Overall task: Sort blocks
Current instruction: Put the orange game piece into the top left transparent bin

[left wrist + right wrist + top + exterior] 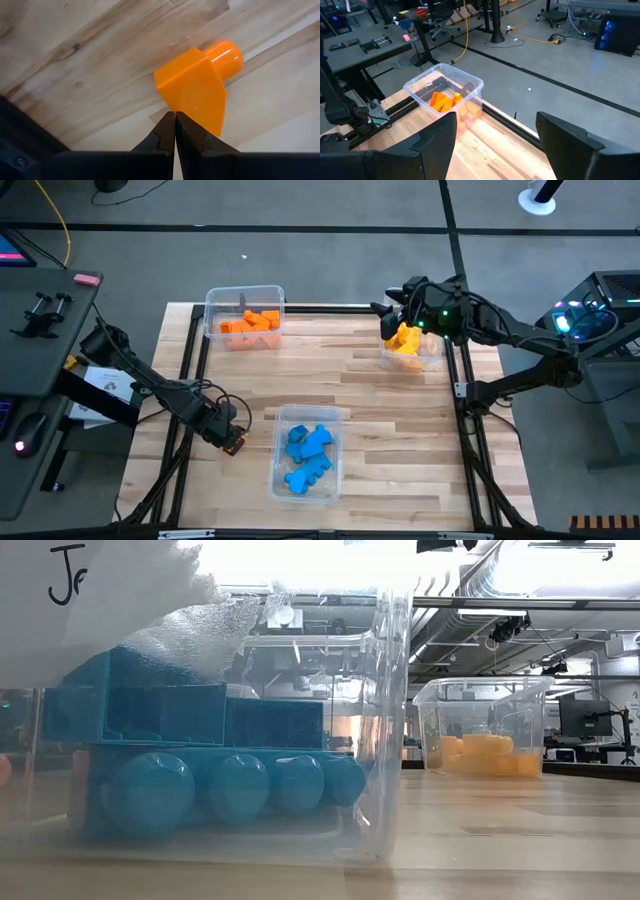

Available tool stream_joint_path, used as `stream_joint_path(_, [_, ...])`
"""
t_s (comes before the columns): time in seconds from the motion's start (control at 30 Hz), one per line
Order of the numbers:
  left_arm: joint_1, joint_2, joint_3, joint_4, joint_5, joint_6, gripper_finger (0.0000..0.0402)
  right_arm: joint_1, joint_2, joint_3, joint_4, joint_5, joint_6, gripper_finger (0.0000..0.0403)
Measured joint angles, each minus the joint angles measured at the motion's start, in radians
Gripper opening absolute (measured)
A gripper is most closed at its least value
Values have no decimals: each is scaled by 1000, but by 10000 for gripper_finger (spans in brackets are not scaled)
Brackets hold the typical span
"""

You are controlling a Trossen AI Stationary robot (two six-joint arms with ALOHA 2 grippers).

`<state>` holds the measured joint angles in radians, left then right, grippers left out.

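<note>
1. Look down from the high view: your table (400, 430) carries three clear bins. The far-left bin (245, 295) holds orange blocks (250, 323), the near middle bin (308, 416) holds blue blocks (307, 452), and the far-right bin (432, 360) holds yellow blocks (405, 340). Your left gripper (231, 442) sits low over the table's left part, just beside the blue bin, with a small orange block (234, 447) at its tip. Your right gripper (392, 305) hovers over the yellow bin at the far right edge. A pink object (88, 279) lies on the side desk at the left.

2. In the low view, the blue bin's wall (385, 720) stands right before the camera and fills most of your sight; blue blocks (200, 755) press against it. Beyond it on the right you see the yellow bin (485, 725) with its yellow blocks (485, 752).

3. In the left wrist view, your left gripper (175, 131) has its fingers pressed together with nothing between them; the orange block (197, 85) lies on the wood just beyond the tips.

4. In the right wrist view, your right gripper (495, 132) stands wide apart and empty, facing the orange bin (445, 90) across the table.
</note>
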<state>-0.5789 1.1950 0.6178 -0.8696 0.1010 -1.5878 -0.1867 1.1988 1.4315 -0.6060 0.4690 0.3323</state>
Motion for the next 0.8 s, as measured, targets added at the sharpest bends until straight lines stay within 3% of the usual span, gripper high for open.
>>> stream_joint_path(0.4, [-25,0,0,-91,-17,-36,0,-4,0,0,0,0,3,270])
stream_joint_path(0.6, [-25,-27,78,-206,-78,-70,0,-4,0,0,0,-1,10,270])
stream_joint_path(0.8, [-27,-26,45,-46,-105,-111,0,-4,0,0,0,-1,8,270])
